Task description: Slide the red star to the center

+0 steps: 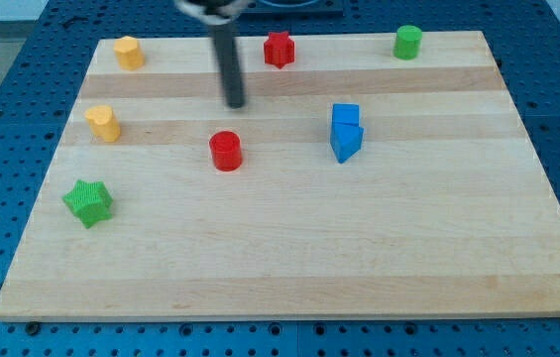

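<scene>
The red star (279, 49) sits near the top edge of the wooden board (289, 258), a little left of the middle. My tip (236, 103) is below and to the left of the red star, apart from it. The tip is above the red cylinder (225, 151), also without touching it. The dark rod rises from the tip to the view's top and looks slightly blurred.
Two blue blocks (346, 131) touch each other right of centre. A green cylinder (407, 42) is at the top right. A yellow block (128, 52) is at the top left, another yellow block (103, 123) is below it, and a green star (88, 202) is at the left.
</scene>
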Motion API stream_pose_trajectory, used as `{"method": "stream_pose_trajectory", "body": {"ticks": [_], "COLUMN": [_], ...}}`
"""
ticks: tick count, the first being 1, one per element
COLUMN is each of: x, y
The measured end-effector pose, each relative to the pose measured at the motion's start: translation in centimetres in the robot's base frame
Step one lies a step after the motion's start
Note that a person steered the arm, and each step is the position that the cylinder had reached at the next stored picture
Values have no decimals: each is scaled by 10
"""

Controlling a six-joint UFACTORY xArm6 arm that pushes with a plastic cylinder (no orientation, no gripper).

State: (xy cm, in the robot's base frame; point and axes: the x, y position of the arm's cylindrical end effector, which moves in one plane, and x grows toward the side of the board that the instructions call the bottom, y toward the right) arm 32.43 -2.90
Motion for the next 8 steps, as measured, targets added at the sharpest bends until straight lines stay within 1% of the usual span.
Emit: {"method": "stream_pose_trajectory", "body": {"ticks": [1,2,3,4,5,6,8], "x": [-17,-73,-129,-132,-132,-131,-127], "y": [86,95,75,63,31,11,7]}}
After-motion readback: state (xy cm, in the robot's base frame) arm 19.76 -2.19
